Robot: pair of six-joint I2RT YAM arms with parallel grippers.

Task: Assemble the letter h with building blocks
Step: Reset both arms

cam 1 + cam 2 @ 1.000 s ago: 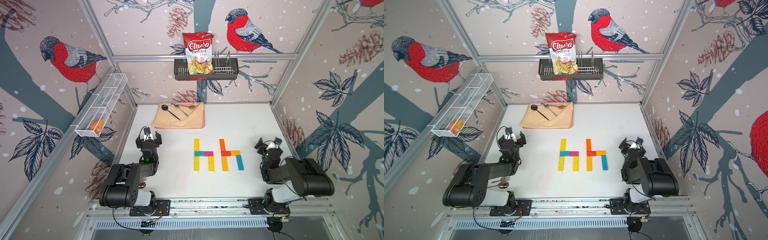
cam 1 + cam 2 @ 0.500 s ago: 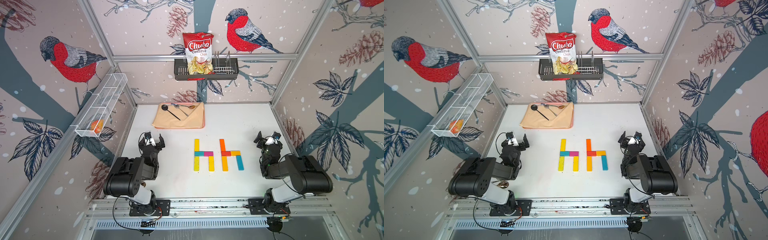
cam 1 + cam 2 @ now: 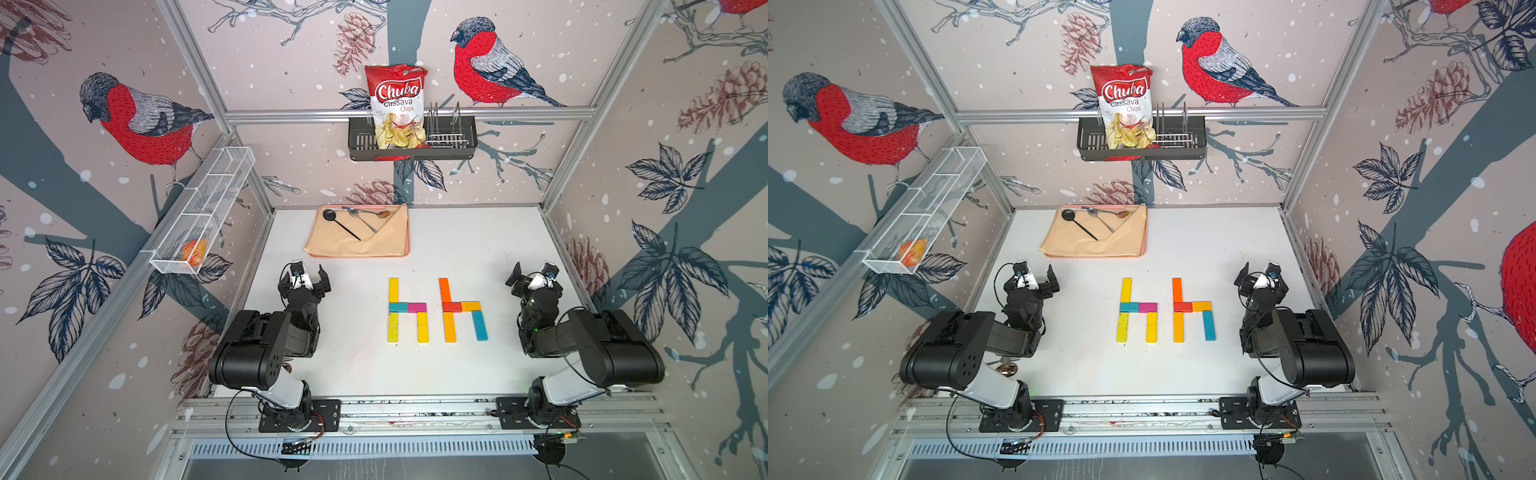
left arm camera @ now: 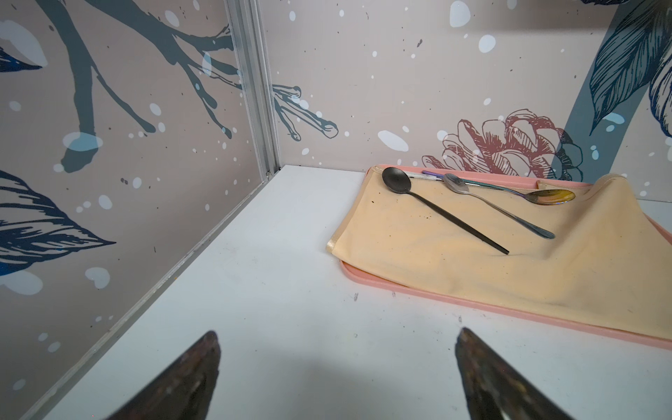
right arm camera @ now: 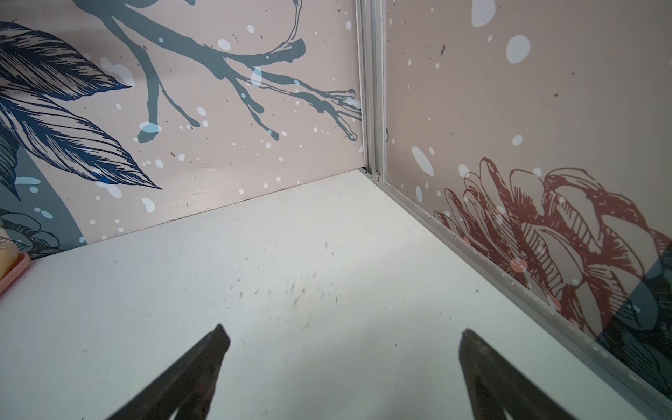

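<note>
Barely moved since a second ago: left arm (image 3: 257, 349) and right arm (image 3: 598, 349), wrists rolled level and aimed at the far wall, with the blocks unshifted meanwhile. Parked now at the left and right edges of the bench (image 3: 478, 241), well apart from the work, presumably to keep the middle clear and avoid nudging anything. Far left on the bench, a pink tray (image 4: 472, 302) under a draped cloth (image 3: 332, 241) carrying three spoons (image 3: 340, 224), no part of the job and left alone. Mid-bench, the building blocks (image 3: 393, 289) lying flat as two lowercase h shapes side by side, ten pieces, none spare. Left letter: yellow long, teal short (image 3: 397, 307) and yellow long in line as the stem, magenta short (image 3: 417, 307) as the bridge, yellow long as the near leg. Right letter: orange long (image 3: 445, 289), red short (image 3: 452, 307) and amber long as the stem, amber short (image 3: 471, 306) as the bridge, teal-blue long (image 3: 480, 325) as the leg, leaning slightly outward. Pieces butted edge to edge, evidently to read as whole letters. Left fingers (image 4: 192, 371) and right fingers (image 5: 487, 374) spread wide, holding nothing, only bare bench between them. Fitting for a build judged complete.
</note>
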